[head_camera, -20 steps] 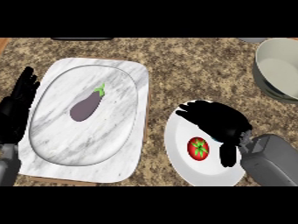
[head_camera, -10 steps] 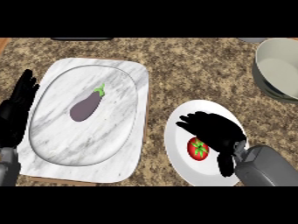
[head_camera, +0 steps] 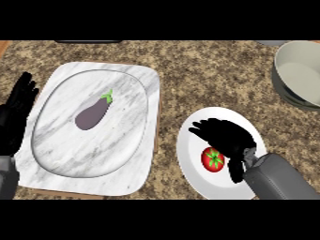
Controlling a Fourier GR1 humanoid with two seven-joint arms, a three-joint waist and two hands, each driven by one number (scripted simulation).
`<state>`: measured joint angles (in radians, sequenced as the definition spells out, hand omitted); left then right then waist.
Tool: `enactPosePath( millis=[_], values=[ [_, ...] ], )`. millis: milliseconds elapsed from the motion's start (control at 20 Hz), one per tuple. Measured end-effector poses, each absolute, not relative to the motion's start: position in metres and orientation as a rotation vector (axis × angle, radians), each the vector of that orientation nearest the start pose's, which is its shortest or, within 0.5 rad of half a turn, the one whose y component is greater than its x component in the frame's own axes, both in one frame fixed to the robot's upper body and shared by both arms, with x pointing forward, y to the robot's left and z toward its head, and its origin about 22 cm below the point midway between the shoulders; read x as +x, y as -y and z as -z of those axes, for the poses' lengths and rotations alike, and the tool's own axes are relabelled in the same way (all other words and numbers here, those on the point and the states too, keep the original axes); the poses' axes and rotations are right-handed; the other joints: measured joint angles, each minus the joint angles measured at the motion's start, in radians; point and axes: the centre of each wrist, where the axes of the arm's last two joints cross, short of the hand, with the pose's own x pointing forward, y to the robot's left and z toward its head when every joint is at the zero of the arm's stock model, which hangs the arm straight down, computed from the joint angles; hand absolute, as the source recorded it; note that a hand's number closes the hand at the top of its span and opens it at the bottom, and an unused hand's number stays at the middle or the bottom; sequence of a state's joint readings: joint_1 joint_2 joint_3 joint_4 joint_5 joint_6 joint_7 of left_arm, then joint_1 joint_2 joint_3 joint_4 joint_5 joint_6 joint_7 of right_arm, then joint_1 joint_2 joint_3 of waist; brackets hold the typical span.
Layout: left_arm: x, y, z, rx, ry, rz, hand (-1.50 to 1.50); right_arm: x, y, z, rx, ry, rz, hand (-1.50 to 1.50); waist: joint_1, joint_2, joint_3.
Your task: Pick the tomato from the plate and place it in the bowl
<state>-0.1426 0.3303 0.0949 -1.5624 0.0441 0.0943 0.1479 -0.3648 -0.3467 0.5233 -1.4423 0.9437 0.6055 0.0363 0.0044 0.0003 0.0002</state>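
Observation:
A red tomato (head_camera: pixel 212 158) with a green stem lies on a white round plate (head_camera: pixel 195 168) at the lower right. My right hand (head_camera: pixel 230 139) hovers just over it, fingers still stretched out past its far side; the tomato still rests on the plate. A grey-white bowl (head_camera: pixel 308 75) stands at the upper right, partly cut off by the view's edge. My left hand (head_camera: pixel 8 119) rests open at the left edge, fingers up.
A marble cutting board (head_camera: pixel 145 79) has an oval groove (head_camera: pixel 58 140) with a purple eggplant (head_camera: pixel 93 114) lying inside it, left of centre. Speckled stone counter (head_camera: pixel 211 70) lies between the white plate and the bowl.
My right hand has drawn back toward me and lowered over the tomato, its fingers still stretched out. The left hand has barely shifted.

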Motion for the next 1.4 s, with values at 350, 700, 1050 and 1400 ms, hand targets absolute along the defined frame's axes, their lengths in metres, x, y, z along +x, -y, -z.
enactPosePath(
  millis=[350,700,1050,1400],
  values=[
    [0.274,-0.308,-0.057,0.334,1.57,0.073,0.0,0.298,0.155,-0.021,-0.382,1.054,-1.898,1.5,0.0,-0.006,-0.004],
    [0.28,-0.312,-0.057,0.326,1.571,0.067,0.0,0.301,0.152,-0.016,-0.363,1.108,-1.893,1.5,-0.004,-0.011,-0.007],
    [0.276,-0.308,-0.055,0.326,1.574,0.072,0.0,0.329,0.171,-0.02,-0.534,1.076,-1.568,1.5,-0.003,0.0,-0.003],
    [0.279,-0.306,-0.061,0.32,1.594,0.079,0.0,0.376,0.227,-0.057,-0.921,0.828,-0.911,1.5,0.012,0.02,0.0]
  ],
)
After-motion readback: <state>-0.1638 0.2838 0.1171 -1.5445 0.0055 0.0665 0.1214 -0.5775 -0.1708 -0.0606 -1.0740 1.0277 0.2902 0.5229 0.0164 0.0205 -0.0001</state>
